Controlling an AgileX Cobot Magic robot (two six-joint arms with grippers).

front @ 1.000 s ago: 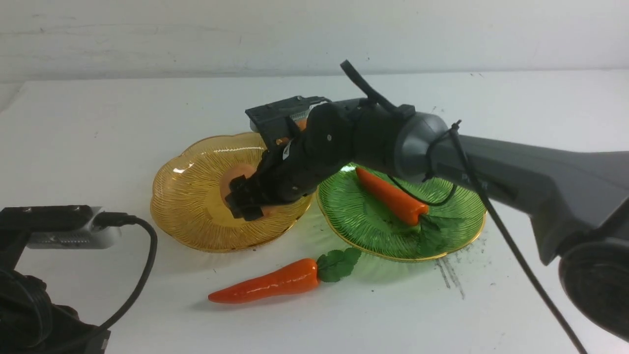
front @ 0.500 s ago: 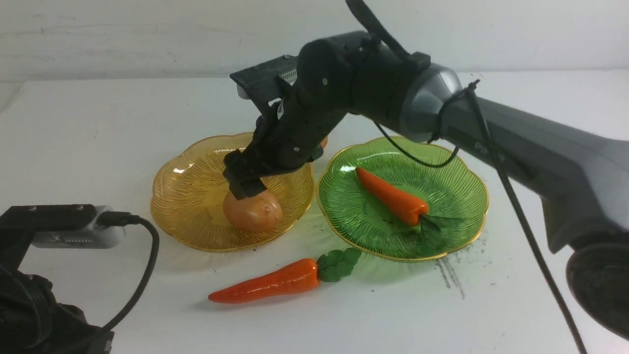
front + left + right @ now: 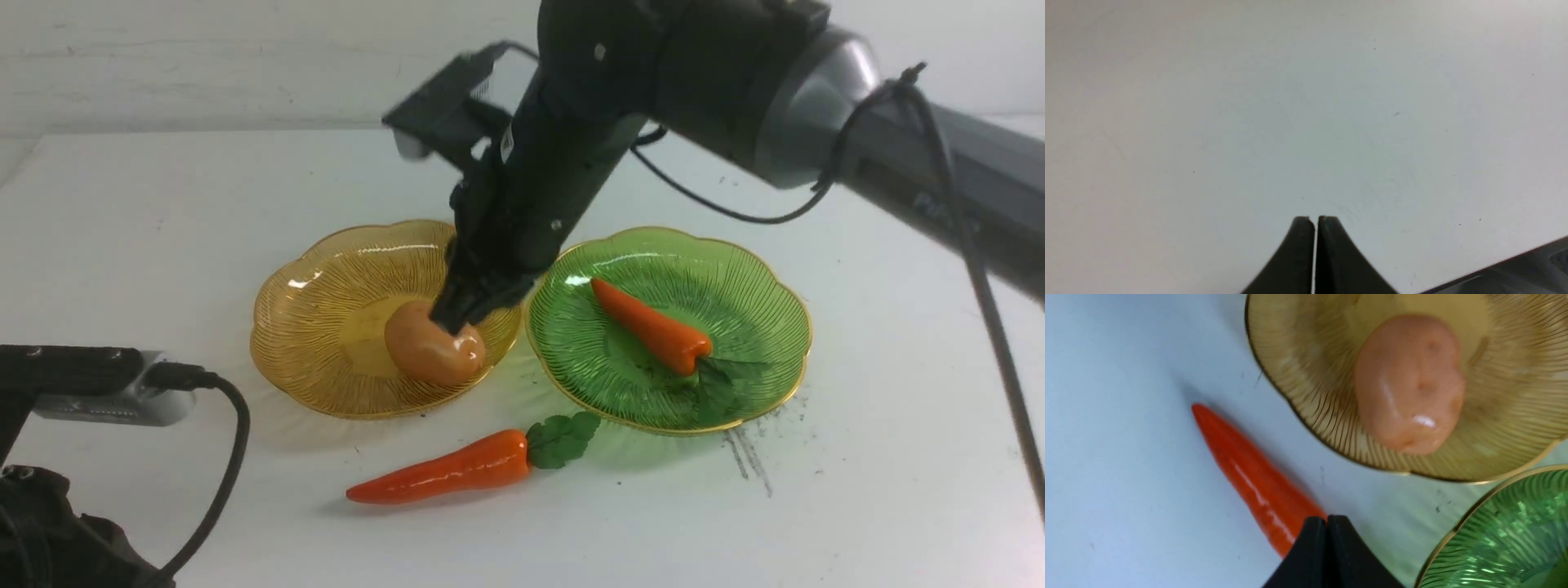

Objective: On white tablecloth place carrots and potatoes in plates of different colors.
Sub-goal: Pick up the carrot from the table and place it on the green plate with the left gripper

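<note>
The right gripper (image 3: 459, 314), jaws pressed together and empty, hangs at frame centre over the potato (image 3: 433, 353) in the amber plate (image 3: 310, 327). A nudge could roll that glossy potato out. The loose carrot (image 3: 445, 471) lies lower centre on the tablecloth (image 3: 163, 204).

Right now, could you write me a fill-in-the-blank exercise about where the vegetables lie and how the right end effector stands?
1. The amber-yellow plate holds one ____.
2. The green plate holds one ____.
3. Another carrot lies off both plates, on the white ____.
4. The right end effector is ____ (open/shut) and holds nothing.

Missing words: potato; carrot; tablecloth; shut.
</note>
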